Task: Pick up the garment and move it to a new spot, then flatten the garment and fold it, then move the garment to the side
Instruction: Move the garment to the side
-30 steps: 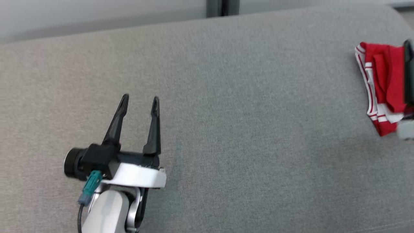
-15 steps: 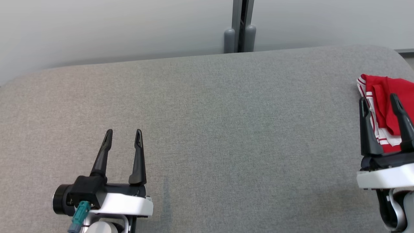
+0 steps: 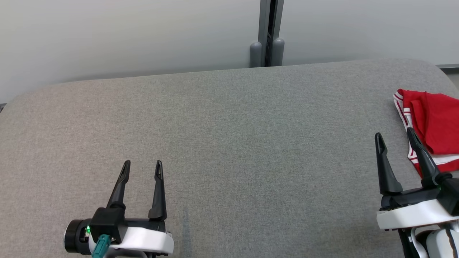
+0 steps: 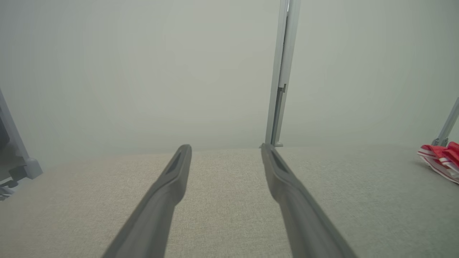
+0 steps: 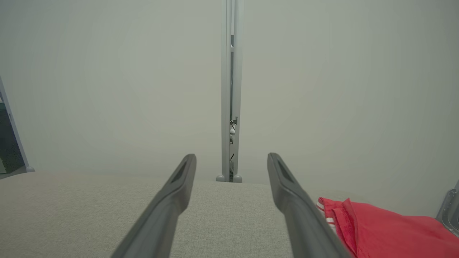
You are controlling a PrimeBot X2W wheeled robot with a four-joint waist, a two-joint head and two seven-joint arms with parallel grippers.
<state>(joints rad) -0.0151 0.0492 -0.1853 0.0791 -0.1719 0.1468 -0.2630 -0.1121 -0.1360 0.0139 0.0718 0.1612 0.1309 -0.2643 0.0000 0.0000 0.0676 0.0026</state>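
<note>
- Head view: the folded red, white-striped garment (image 3: 435, 123) lies at the worktop's (image 3: 251, 143) far right edge.
- Left pincer (image 3: 142, 163) and right pincer (image 3: 394, 133) both gape empty.
- Right wrist view adds grey woven upholstery up close and a metal post (image 5: 229, 107) behind.

Bare grey pad (image 3: 251, 143) lies between my left claw (image 3: 142, 163) and right claw (image 3: 394, 133), free to sweep across; the garment (image 3: 435, 123) lies heaped at the pad's right edge, just beside my right claw; past the far edge, wall (image 3: 107, 36) and post (image 3: 267, 43) bar reach.
</note>
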